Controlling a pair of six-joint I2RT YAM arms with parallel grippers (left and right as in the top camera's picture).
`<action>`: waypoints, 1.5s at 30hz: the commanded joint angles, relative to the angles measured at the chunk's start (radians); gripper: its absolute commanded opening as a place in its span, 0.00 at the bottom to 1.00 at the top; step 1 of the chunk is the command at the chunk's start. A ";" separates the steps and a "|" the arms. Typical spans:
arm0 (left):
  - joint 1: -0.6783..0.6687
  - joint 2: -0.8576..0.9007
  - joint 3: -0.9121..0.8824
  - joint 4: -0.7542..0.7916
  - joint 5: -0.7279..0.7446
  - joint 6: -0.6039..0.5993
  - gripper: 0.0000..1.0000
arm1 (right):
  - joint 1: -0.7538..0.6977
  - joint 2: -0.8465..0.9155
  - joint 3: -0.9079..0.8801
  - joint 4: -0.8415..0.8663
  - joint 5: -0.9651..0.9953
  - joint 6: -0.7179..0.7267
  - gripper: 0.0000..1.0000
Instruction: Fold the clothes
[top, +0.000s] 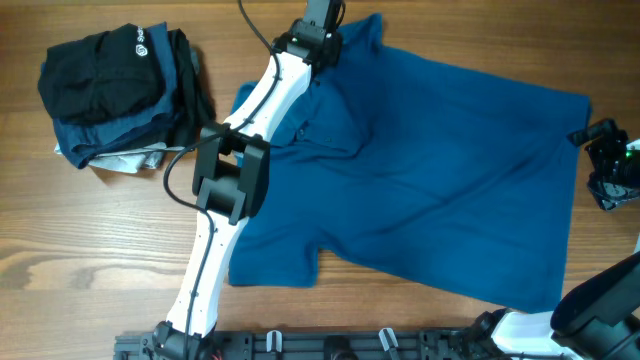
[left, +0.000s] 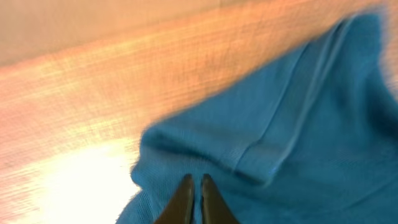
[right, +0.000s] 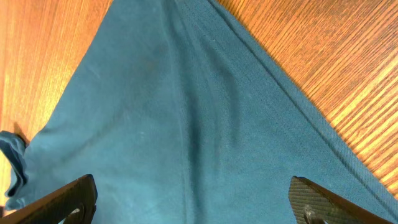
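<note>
Left claw (left: 194, 182) pinches polo shirt (top: 430, 170) — right claw (right: 189, 190) released — logo (top: 140, 42) on black garment (top: 95, 80) unreadable.

I see a wooden table (top: 90, 230) with warm brown grain filling the overhead frame. A blue polo shirt (top: 430, 190) lies spread on it from the upper middle to the lower right, mostly flat with a few creases. Its collar is toward the left and one short sleeve toward the lower middle. In the upper left sits a pile of folded clothes (top: 120, 135), just beside the shirt with a strip of bare wood between. A black garment (top: 95, 80) with a small white logo is on top, with dark blue pieces under it.
</note>
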 joint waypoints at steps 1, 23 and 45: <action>-0.011 -0.077 -0.001 0.034 -0.016 -0.005 0.04 | 0.002 -0.019 0.014 0.002 -0.015 -0.006 1.00; -0.013 -0.026 -0.001 -0.026 0.150 -0.066 0.53 | 0.002 -0.019 0.014 0.003 -0.015 -0.006 0.99; -0.042 0.048 -0.001 0.011 -0.060 0.029 0.47 | 0.002 -0.019 0.014 0.003 -0.015 -0.006 1.00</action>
